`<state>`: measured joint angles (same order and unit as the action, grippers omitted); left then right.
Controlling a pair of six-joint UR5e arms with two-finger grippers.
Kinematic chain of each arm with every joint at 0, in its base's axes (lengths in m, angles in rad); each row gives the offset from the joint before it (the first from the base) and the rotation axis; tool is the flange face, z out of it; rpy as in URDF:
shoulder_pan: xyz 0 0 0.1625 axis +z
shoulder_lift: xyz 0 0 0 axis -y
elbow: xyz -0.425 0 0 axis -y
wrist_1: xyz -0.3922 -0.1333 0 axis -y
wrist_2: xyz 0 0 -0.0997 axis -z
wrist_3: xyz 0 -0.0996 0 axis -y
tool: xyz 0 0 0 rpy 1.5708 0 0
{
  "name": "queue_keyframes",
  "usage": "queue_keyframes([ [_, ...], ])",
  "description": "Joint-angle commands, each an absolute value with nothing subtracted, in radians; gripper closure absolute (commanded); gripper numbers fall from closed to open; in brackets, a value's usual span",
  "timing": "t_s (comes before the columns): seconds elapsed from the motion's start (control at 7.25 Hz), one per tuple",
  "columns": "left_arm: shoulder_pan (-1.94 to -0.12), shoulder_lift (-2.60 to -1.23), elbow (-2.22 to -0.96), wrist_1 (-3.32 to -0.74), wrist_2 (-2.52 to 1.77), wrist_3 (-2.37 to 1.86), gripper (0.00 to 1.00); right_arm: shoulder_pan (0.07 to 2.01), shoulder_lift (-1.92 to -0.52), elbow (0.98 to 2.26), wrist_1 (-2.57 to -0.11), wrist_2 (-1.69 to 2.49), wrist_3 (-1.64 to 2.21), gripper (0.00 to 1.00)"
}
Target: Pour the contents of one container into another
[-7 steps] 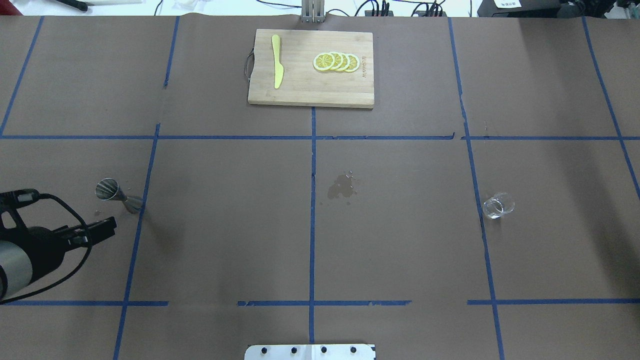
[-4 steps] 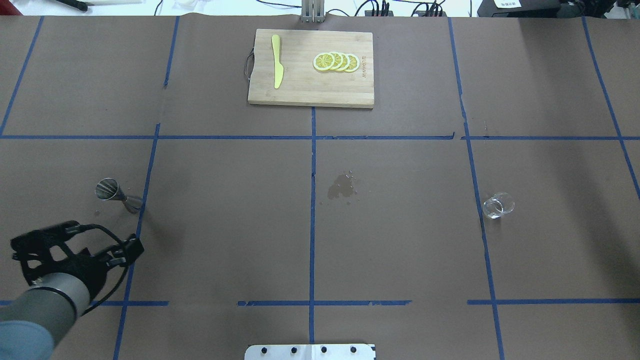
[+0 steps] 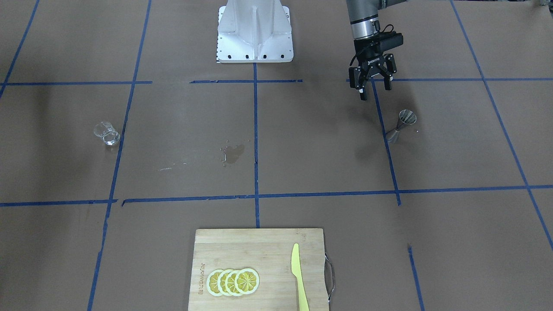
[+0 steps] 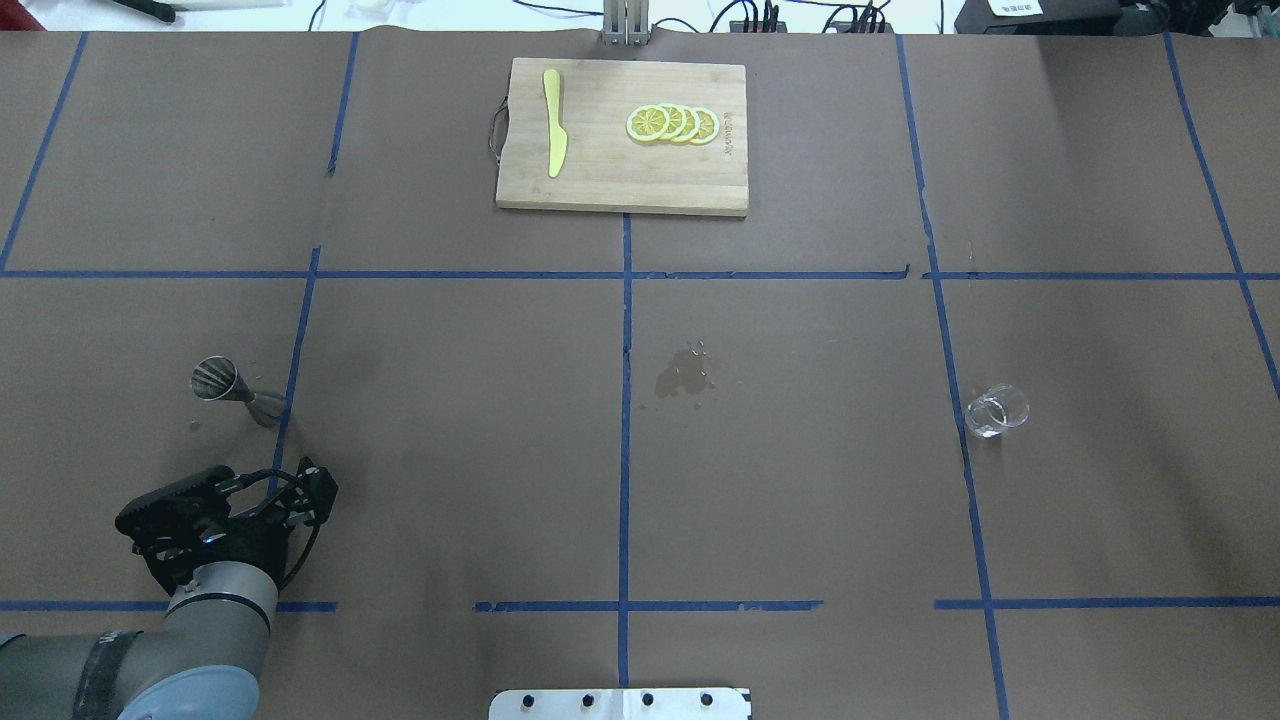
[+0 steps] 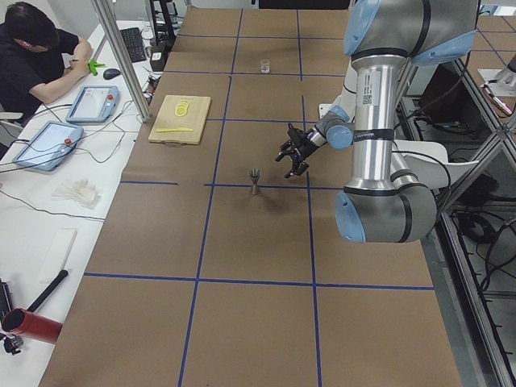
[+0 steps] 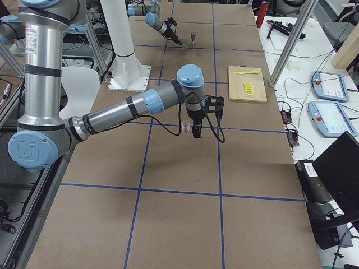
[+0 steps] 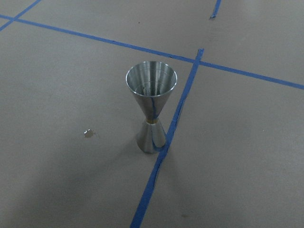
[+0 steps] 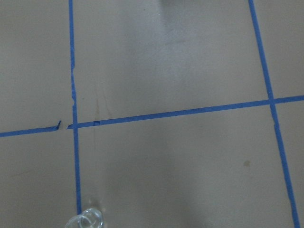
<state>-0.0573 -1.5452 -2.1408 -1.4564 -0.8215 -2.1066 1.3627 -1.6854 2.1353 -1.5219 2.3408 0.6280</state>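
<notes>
Left gripper (image 3: 375, 90) wide, empty, near upright jigger (image 3: 401, 125); right gripper (image 6: 196, 132) apart from glass cup (image 3: 106, 133), open.

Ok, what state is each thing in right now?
Jigger: upright on a tape line, ungripped.
Glass cup: upright, ungripped, contents unclear.
Left gripper: open, empty, short of the jigger.
Right gripper: seen only from the side; open.
Puddle: wet patch mid-table.
</notes>
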Motion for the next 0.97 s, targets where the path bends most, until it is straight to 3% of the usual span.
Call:
queue_keyframes([
  [0.0, -0.060, -1.481, -2.122, -1.450, -0.705, -2.161, 0.01, 1.220, -1.710, 2.279, -1.522, 2.277, 0.832, 0.00],
  [0.55, -0.037, -1.497, -1.987, -1.462, -0.552, -2.183, 0.02, 1.049, -1.715, 2.361, -1.516, 2.151, 0.998, 0.00],
  [0.83, -0.044, -1.508, -1.977, -1.462, -0.540, -2.172, 0.02, 0.999, -1.739, 2.403, -1.511, 2.097, 1.055, 0.00],
])
